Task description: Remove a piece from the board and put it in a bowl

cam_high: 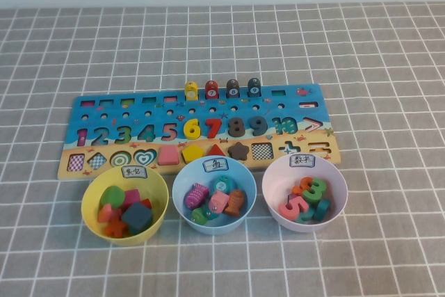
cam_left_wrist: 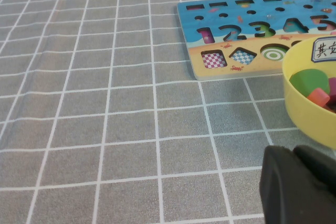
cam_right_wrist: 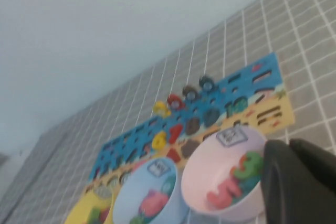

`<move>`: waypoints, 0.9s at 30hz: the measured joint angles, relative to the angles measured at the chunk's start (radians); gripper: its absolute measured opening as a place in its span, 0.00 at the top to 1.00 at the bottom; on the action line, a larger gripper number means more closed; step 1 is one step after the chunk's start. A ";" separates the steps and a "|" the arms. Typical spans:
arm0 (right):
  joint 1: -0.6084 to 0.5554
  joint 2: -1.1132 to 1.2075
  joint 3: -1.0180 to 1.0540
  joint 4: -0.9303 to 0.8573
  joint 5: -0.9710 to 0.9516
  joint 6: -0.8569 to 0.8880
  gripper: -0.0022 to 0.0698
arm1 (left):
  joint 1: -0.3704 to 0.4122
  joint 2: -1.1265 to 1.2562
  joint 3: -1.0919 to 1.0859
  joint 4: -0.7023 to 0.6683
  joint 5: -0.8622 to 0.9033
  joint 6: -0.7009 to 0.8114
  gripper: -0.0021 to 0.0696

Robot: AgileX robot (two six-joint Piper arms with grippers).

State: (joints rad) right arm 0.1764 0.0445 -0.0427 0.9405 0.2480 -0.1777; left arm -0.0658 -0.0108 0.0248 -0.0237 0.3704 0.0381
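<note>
The slate grey 9 [cam_high: 259, 126] sits in its slot on the blue and sandy board [cam_high: 104, 106], between the brownish 8 and the teal 10. It also shows in the right wrist view [cam_right_wrist: 211, 116]. The pale pink bowl [cam_high: 278, 172] stands in front of the board's right end and holds several number pieces. Neither arm shows in the high view. My left gripper [cam_left_wrist: 294, 153] is shut and empty, low over the cloth near the yellow bowl [cam_left_wrist: 304, 114]. My right gripper [cam_right_wrist: 289, 148] is shut and empty, beside the pink bowl [cam_right_wrist: 205, 166].
A yellow bowl [cam_high: 90, 203] of shape pieces and a light blue bowl [cam_high: 182, 186] of fish pieces stand left of the pink bowl. Several small numbered pieces stand on the board's far edge. Grey checked cloth covers the table.
</note>
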 joint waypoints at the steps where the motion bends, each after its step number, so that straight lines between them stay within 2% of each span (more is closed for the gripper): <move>1: 0.000 0.027 -0.025 -0.007 0.034 0.000 1.00 | 0.000 0.000 0.000 0.000 0.000 0.000 0.98; 12: 0.000 0.621 -0.414 -0.257 0.522 0.000 1.00 | 0.000 0.000 0.000 0.000 0.000 0.000 0.98; 21: 0.013 1.096 -0.774 -0.382 0.690 0.002 1.00 | 0.000 0.000 0.000 0.000 0.000 0.000 0.98; 27: 0.152 1.334 -1.042 -0.562 0.718 0.139 1.00 | 0.000 0.000 0.000 0.000 0.000 0.000 0.98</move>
State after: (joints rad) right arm 0.3281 1.3788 -1.0848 0.3789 0.9659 -0.0386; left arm -0.0658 -0.0108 0.0248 -0.0237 0.3704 0.0381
